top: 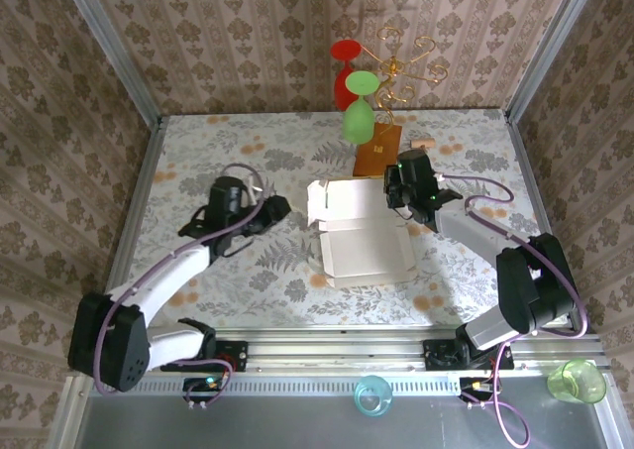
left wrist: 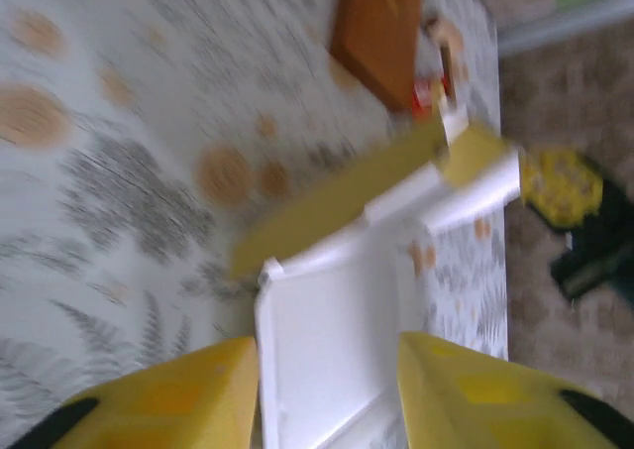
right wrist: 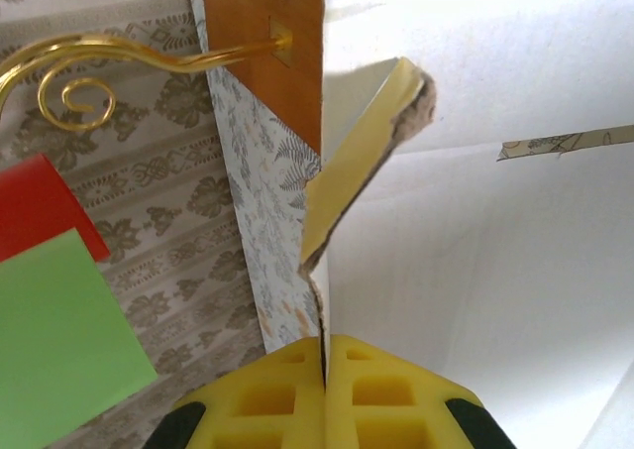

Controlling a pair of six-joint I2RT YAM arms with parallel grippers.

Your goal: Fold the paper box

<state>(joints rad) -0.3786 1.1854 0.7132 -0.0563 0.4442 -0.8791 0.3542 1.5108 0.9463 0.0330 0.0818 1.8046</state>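
The paper box (top: 362, 233) lies opened in the middle of the table, white inner side up, with low walls and flaps raised. My right gripper (top: 398, 193) is at its far right corner. In the right wrist view the gripper (right wrist: 325, 370) is shut on the thin edge of a box (right wrist: 475, 271) wall, and a mustard flap is bent just beyond it. My left gripper (top: 279, 209) hovers just left of the box. In the blurred left wrist view the left gripper (left wrist: 327, 394) is open, with the white box (left wrist: 337, 310) ahead between its yellow fingers (left wrist: 178, 394).
A brown wooden block (top: 376, 154) with a gold wire stand (top: 401, 67) carrying red and green glasses (top: 357, 92) stands right behind the box. A teal cup (top: 372, 394) and a green cup (top: 578, 380) sit by the front rail. Patterned walls close the table in on three sides.
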